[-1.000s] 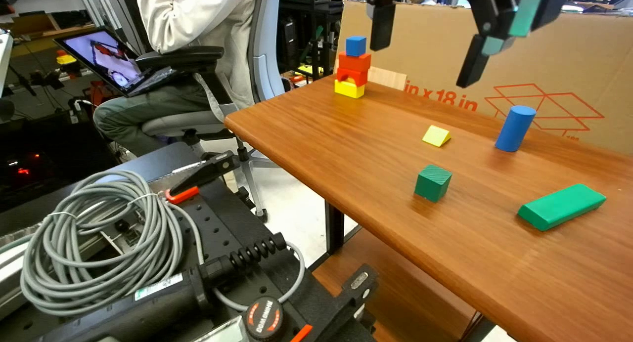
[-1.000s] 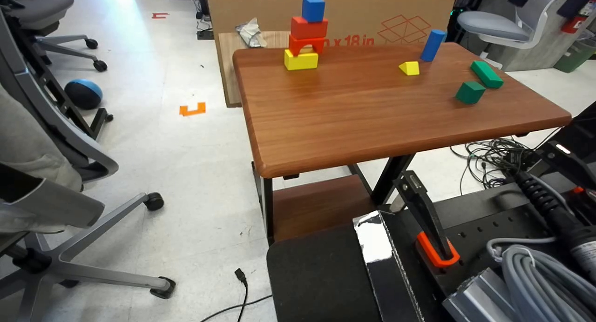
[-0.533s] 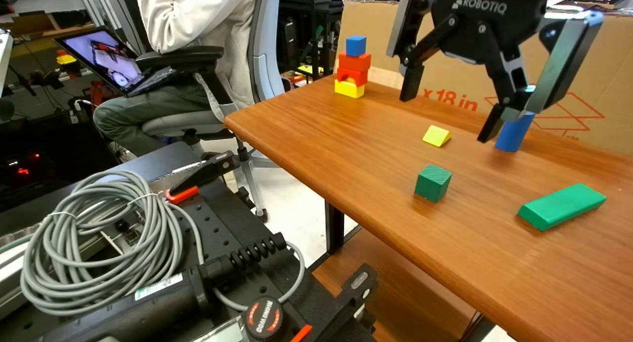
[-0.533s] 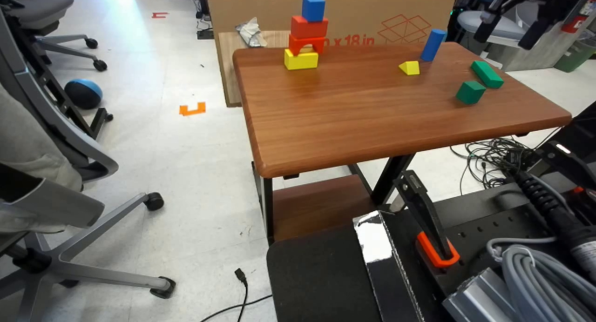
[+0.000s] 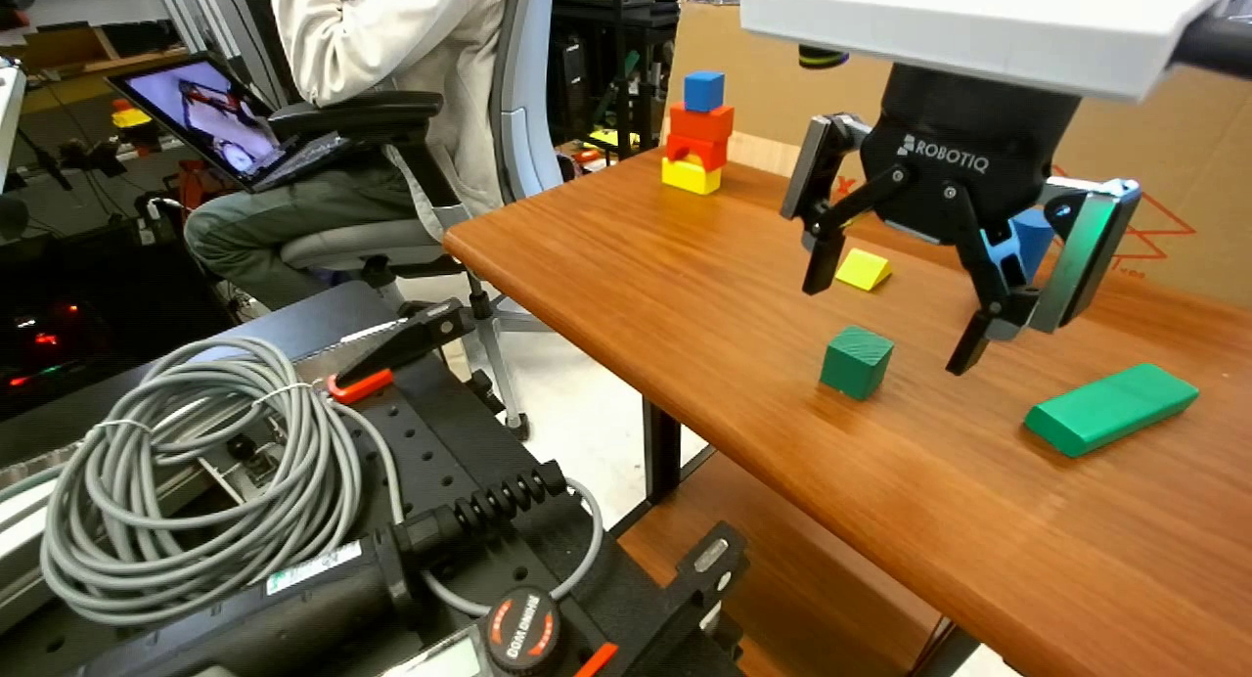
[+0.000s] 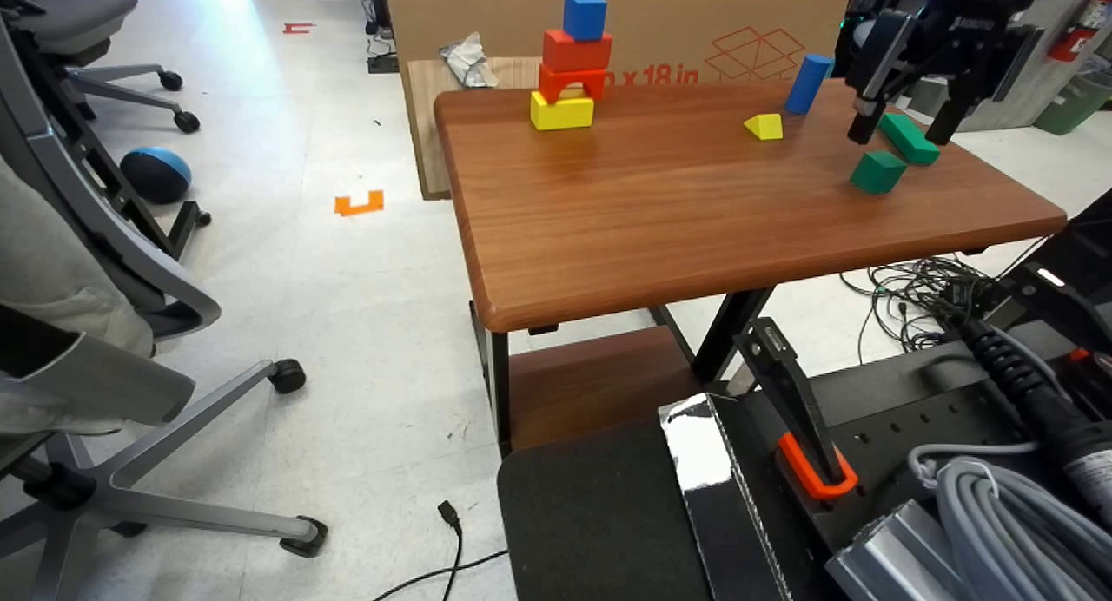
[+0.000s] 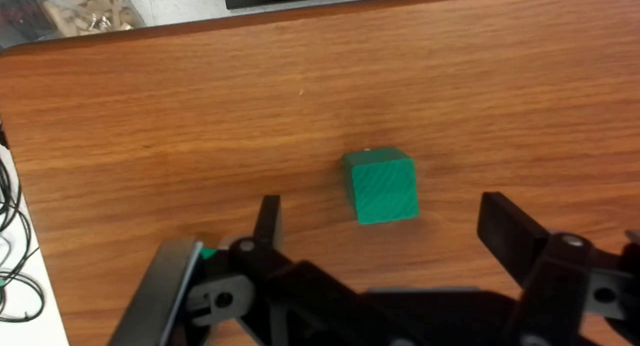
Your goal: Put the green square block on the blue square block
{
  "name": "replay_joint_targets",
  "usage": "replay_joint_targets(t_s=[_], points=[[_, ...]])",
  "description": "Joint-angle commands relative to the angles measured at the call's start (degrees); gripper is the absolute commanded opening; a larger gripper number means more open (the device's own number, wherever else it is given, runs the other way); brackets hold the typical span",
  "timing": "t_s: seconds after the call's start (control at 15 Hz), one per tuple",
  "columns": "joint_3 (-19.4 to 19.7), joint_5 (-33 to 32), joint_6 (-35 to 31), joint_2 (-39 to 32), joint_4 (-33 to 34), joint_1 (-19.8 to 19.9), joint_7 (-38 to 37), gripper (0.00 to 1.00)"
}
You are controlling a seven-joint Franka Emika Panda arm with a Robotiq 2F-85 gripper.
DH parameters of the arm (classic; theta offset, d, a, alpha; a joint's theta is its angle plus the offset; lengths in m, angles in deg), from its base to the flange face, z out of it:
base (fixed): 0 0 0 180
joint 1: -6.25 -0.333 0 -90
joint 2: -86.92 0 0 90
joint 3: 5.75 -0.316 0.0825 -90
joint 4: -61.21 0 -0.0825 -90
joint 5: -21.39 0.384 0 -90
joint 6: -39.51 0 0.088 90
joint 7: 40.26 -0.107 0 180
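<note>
Closest to me is a big loop of gray cable [image 5: 88,530], with a black bar [image 5: 416,338] that has an orange end beside it. Past them is the brown tabletop [image 5: 636,276], its front edge facing me. The green square block [image 5: 854,364] sits flat on it, toward the right side and some way in from the front edge. The end effector [image 5: 885,328] hangs in the air above the tabletop, near that block. Its fingers are spread wide apart. In the wrist view the block shows between them, with a gap on each side. The long green block [image 6: 910,142] lies flat, just beside the right edge. Farther back lies a little yellow wedge [image 5: 863,268], and near it a blue cylinder [image 6: 808,84] stands on end by the far right corner. At the far left corner blocks are piled up: a yellow block [image 6: 561,115] at the bottom, then a red arch [image 6: 572,75], then a red block [image 6: 577,52], and the blue square block [image 6: 585,16] on the very top. Behind the far edge stands a big cardboard box [image 6: 660,28].
</note>
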Motion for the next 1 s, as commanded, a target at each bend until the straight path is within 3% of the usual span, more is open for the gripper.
replay_joint_targets(t_s=[0.0,0.07,0.13,0.2,0.47,0.73,0.93], points=[[-0.2,-4.3,2.3,-3.5,3.7,-0.1,-3.3,1.0],[0.0,-5.4,2.3,-4.2,4.2,-0.3,-4.0,1.0],[0.0,-6.1,2.3,-4.7,4.4,-0.4,-4.6,0.75],[0.2,-7.2,2.3,-5.2,4.8,-0.7,-5.2,0.74],[-0.2,-8.7,2.3,-5.5,4.5,-0.9,-5.9,0.42],[-2.2,-6.3,5.6,-1.6,1.8,-0.7,-5.9,0.12],[-4.0,-3.7,7.9,3.9,0.2,-0.3,-6.3,0.08]])
